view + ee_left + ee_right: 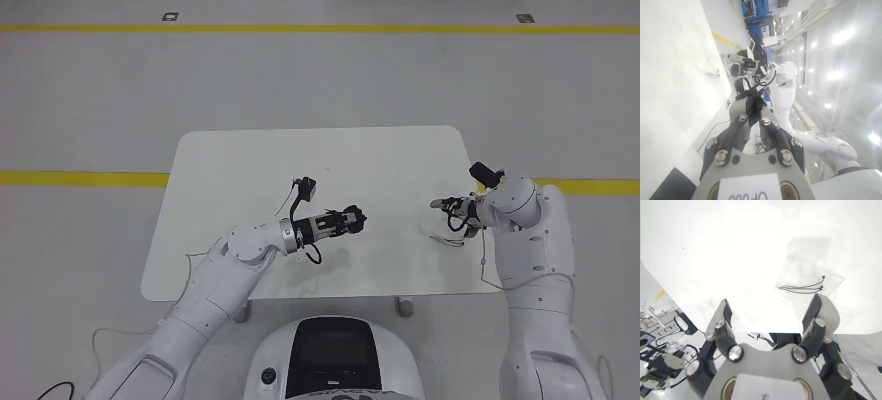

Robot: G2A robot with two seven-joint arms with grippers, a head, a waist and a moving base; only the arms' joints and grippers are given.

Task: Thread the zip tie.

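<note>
L hand (pixel 753 102) clenched on bulky black object | R hand (pixel 772 309) released, by clear tray (pixel 810 270) w/ 3 ties (pixel 802 287)

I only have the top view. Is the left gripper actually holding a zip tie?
Observer: No. The left wrist view shows the left gripper shut on a bulky black object at its fingertips.
Operator: And the right gripper?
Observer: The right gripper is open, with nothing between its pads.
Operator: Any ties nearby?
Observer: Three zip ties lie side by side on a clear sheet on the table, beyond the right gripper's fingertips.
</note>
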